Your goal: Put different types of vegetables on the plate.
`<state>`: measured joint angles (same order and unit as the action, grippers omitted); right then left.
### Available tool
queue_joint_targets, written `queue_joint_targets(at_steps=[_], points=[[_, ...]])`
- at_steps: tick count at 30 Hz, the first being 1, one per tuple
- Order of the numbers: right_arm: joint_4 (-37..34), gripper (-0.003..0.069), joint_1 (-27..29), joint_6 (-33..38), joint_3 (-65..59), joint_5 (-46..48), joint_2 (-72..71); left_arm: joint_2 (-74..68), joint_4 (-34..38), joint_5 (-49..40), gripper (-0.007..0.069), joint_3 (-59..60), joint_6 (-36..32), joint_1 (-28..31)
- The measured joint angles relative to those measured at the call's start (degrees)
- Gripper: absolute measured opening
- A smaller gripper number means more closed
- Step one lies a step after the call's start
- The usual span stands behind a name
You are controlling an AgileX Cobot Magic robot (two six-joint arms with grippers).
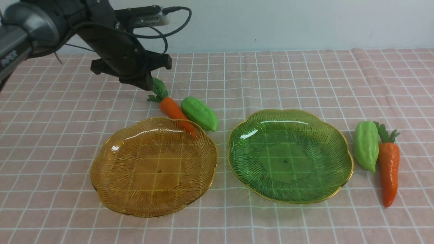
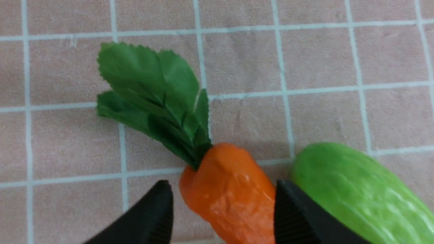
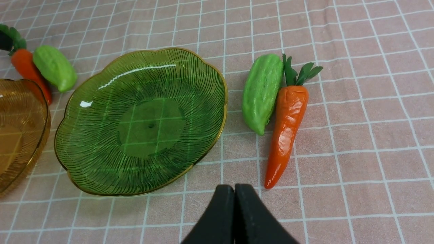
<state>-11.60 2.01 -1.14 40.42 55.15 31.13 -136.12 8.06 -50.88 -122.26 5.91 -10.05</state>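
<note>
Amber plate (image 1: pixel 154 203): bare; all vegetables still ours to load
Left fingers (image 2: pixel 223 203): wide, beyond amber plate
Right fingers (image 3: pixel 234 203): pressed together, empty

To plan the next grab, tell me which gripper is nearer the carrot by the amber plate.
Left: the left gripper hovers open over that carrot; the right gripper is away, beyond the green plate.
</note>
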Motion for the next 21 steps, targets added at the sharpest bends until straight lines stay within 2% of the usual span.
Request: queue_joint_targets(at_steps=[2, 4, 9, 12, 16, 21], points=[[0.0, -0.0014, 0.0, 0.0, 0.0, 0.21, 0.0, -1.81, -1.54, 1.67, 0.0464, 0.0, 3.16, 0.0], [0.0, -0.0014, 0.0, 0.0, 0.0, 0.48, 0.0, -2.72, -1.67, 2.83, 0.0521, -0.07, 5.11, 0.0], [0.02, -0.0014, 0.0, 0.0, 0.0, 0.69, 0.0, -4.27, 0.84, 3.39, 0.0556, -0.18, 6.23, 0.0], [0.07, -0.0014, 0.0, 0.0, 0.0, 0.73, 0.0, -4.83, 1.28, 3.34, 0.0548, -0.18, 6.43, 0.0], [0.13, -0.0014, 0.0, 0.0, 0.0, 0.73, 0.0, -4.83, 1.6, 3.34, 0.0489, -0.18, 7.87, 0.0], [0.13, -0.0014, 0.0, 0.0, 0.0, 0.87, 0.0, -4.83, 1.65, 3.69, 0.0351, -0.18, 10.25, 0.0]])
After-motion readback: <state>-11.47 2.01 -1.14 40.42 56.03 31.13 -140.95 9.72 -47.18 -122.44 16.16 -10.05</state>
